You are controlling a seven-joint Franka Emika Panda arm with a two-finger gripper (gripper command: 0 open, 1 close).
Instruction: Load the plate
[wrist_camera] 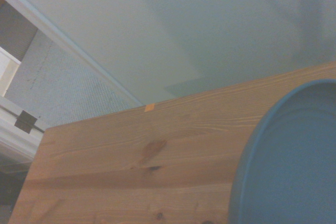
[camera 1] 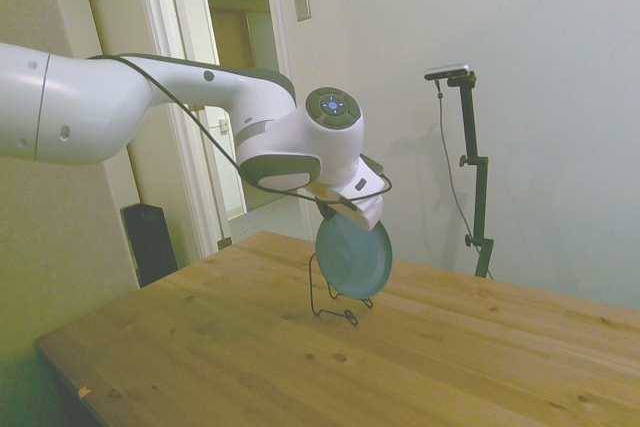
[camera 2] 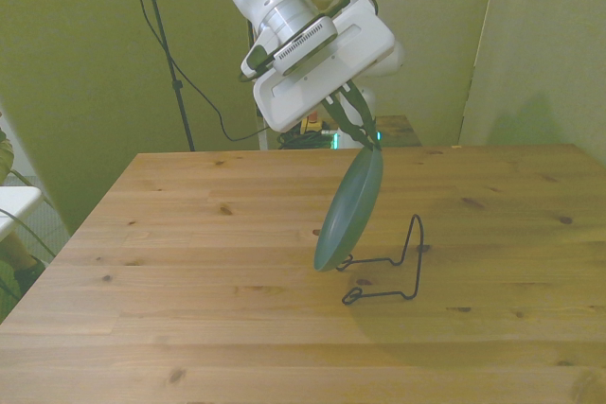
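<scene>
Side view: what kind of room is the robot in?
Probably a room in a home or office used as a robot lab: a plain wooden table, an open doorway, and bare walls.

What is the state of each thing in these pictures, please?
plate: held by its top rim, tilted on edge, its lower edge at the rack.
gripper: jaws shut on the plate's rim.
rack: standing on the table; I cannot tell whether the plate rests in it.
table: carrying only the rack.
</scene>
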